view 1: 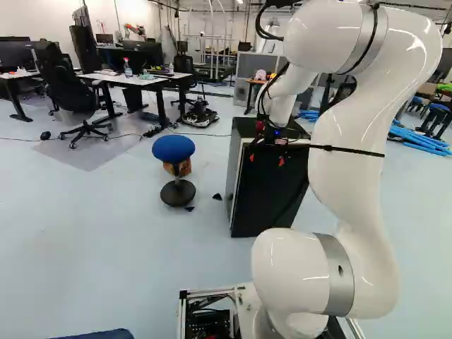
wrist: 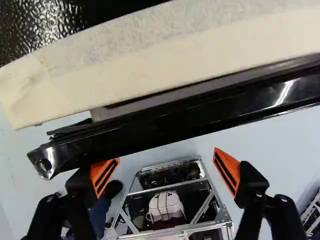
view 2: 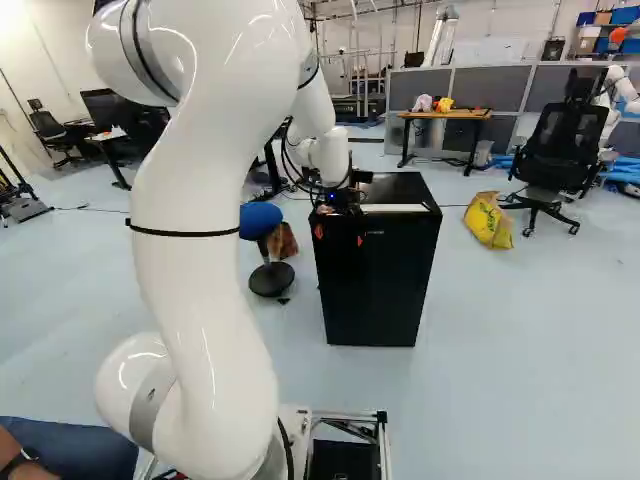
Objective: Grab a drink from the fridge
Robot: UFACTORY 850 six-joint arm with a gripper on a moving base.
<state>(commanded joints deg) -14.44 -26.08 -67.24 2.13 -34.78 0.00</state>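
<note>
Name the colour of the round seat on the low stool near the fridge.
The seat is blue; the left base view shows it best.

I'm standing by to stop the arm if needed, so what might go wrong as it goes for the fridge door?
Closing now may catch nothing: the gripper is open, with both fingers on the front side of the door and neither hooked behind it.

The cream strip along the fridge's top edge has an end sticking out past the corner, so it might snag.
</note>
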